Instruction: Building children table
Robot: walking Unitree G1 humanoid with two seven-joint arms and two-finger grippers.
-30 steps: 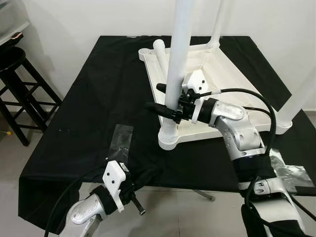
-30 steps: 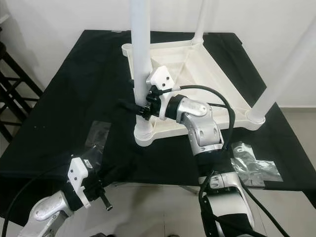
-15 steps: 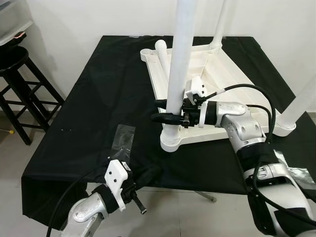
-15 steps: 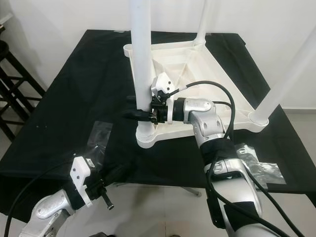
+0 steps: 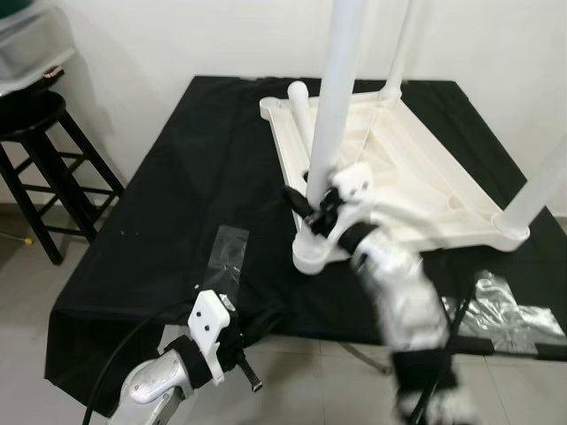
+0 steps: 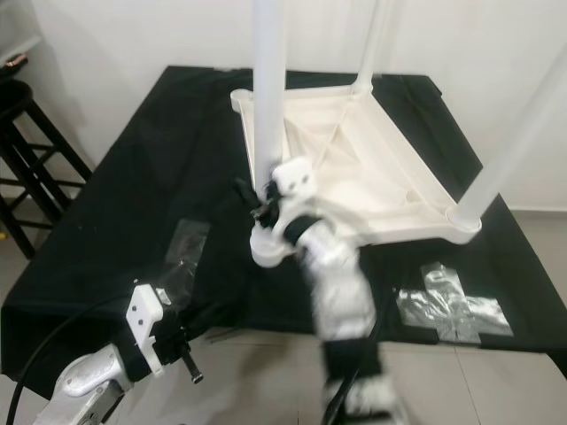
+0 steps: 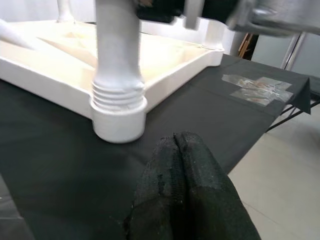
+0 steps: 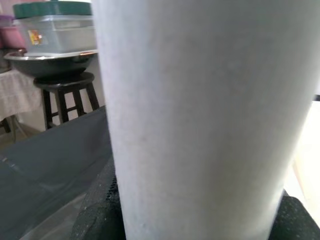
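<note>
Right gripper (image 5: 312,205) — seemingly clamped — round white leg (image 5: 335,106)

Upturned table (image 5: 416,168) on cloth (image 5: 177,204), stool (image 5: 35,133) left

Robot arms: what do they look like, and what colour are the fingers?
Both arms are shiny silver with rounded joints. Each wrist carries a black band and a white, angular plastic block. The left gripper has two long black fingers with a rough, grainy surface. A black cable loops out from the left arm. The right gripper is black too, its arm blurred.
</note>
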